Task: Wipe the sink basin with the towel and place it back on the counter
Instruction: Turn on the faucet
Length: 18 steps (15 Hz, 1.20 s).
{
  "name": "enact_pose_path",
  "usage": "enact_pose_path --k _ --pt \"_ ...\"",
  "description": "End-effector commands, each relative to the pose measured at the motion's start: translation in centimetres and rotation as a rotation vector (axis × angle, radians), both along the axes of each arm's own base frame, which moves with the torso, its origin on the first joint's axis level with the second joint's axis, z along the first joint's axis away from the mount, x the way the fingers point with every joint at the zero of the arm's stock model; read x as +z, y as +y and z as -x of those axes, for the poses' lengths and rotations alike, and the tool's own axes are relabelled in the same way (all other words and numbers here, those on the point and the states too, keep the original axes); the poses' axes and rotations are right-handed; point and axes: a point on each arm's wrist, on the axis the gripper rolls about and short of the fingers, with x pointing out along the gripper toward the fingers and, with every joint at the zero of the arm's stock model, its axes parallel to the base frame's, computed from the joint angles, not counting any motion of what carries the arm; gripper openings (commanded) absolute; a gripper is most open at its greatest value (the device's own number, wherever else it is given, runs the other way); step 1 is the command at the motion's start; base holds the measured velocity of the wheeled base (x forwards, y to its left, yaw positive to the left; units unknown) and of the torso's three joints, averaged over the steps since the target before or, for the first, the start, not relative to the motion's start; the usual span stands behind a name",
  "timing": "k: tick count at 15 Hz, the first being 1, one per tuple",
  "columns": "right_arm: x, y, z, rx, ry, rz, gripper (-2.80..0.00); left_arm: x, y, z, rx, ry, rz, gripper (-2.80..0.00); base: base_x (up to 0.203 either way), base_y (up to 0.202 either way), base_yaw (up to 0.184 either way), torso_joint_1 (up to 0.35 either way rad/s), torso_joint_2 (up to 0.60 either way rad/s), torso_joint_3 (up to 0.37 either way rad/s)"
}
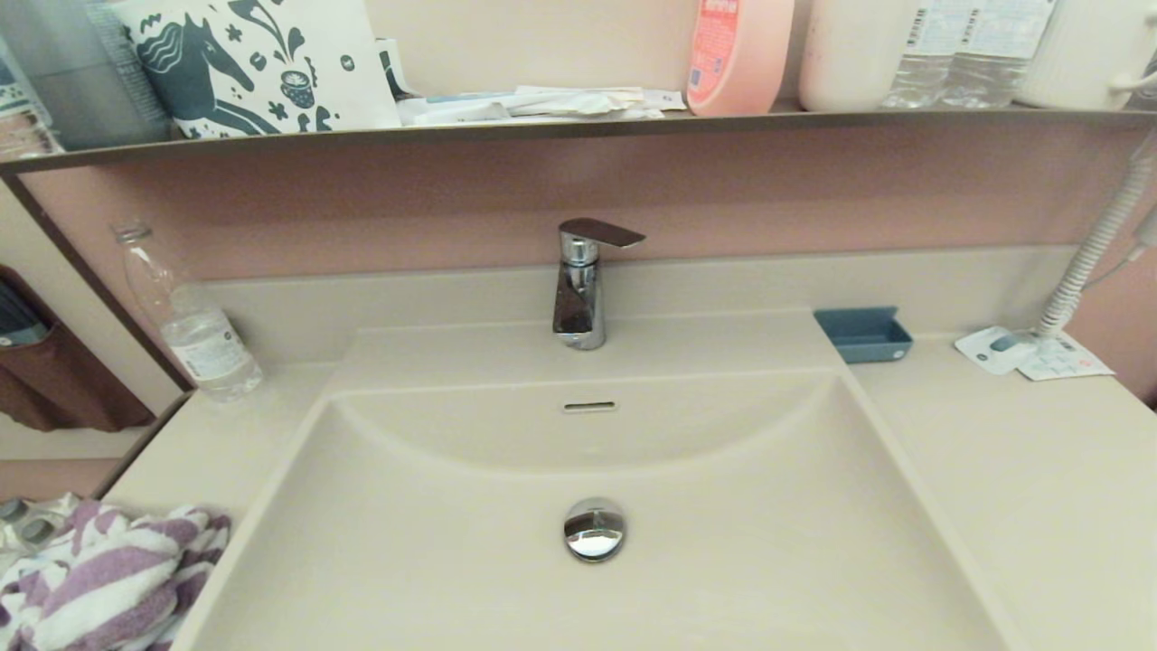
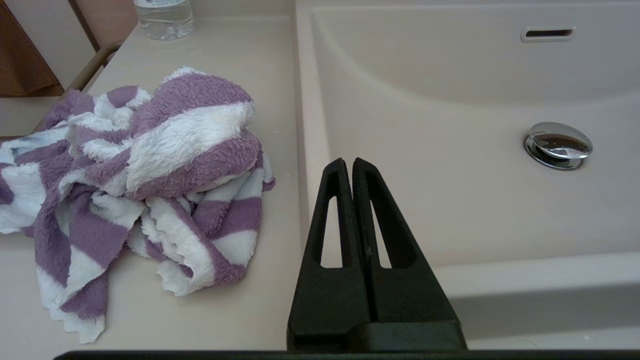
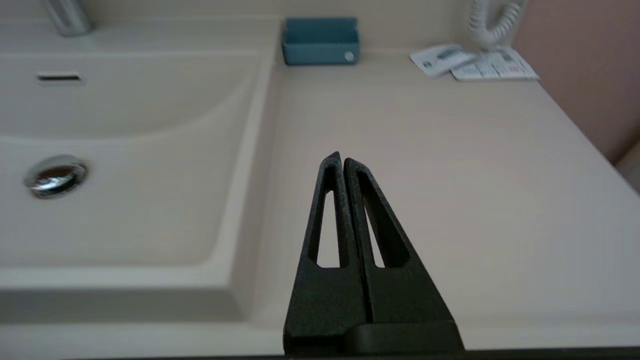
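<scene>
A crumpled purple-and-white striped towel lies on the cream counter left of the sink basin. The basin holds a chrome drain plug, a slot overflow and a chrome tap behind it. My left gripper is shut and empty, hovering near the basin's front left rim, to the right of the towel and apart from it. Over the right counter my right gripper is shut with nothing in it. Neither gripper shows in the head view.
A clear water bottle stands at the back left of the counter. A blue soap dish sits at the back right, with a card and leaflets and a coiled white cord beyond. The dark-edged shelf above carries bottles and a bag.
</scene>
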Motion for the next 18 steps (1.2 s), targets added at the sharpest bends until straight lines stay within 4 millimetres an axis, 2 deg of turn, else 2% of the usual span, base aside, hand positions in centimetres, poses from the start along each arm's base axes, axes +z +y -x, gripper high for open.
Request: enact_pose_path --k 1,4,6,8,10,14,16,18 --pt "3.9 0.1 -2.8 0.027 0.102 -0.002 -2.80 0.0 0.0 0.0 0.000 0.000 0.001 -2.80 0.000 0.000 0.000 0.000 0.00 0.000" --pt "6.8 0.2 -7.1 0.076 0.201 -0.005 -2.80 0.0 0.0 0.0 0.000 0.000 0.000 -2.80 0.000 0.000 0.000 0.000 0.00 0.000" --pt "7.7 0.5 -11.4 0.120 0.264 -0.003 -2.80 0.0 0.0 0.0 0.000 0.000 0.000 -2.80 0.000 0.000 0.000 0.000 0.00 0.000" --pt "8.1 1.9 -14.7 0.200 0.293 0.017 -2.80 0.0 0.0 0.0 0.000 0.000 0.001 -2.80 0.000 0.000 0.000 0.000 0.00 0.000" --pt "8.0 4.9 -17.2 0.269 0.319 0.051 -2.80 0.0 0.0 0.0 0.000 0.000 0.001 -2.80 0.000 0.000 0.000 0.000 0.00 0.000" --pt "7.9 12.3 -23.2 0.232 0.289 0.082 -2.80 0.0 0.0 0.0 0.000 0.000 0.000 -2.80 0.000 0.000 0.000 0.000 0.00 0.000" --pt "7.9 15.5 -25.1 0.219 0.267 0.086 -2.80 0.0 0.0 0.0 0.000 0.000 0.000 -2.80 0.000 0.000 0.000 0.000 0.00 0.000" --pt "8.6 17.6 -26.3 0.225 0.212 0.061 -2.80 0.0 0.0 0.0 0.000 0.000 0.001 -2.80 0.000 0.000 0.000 0.000 0.00 0.000"
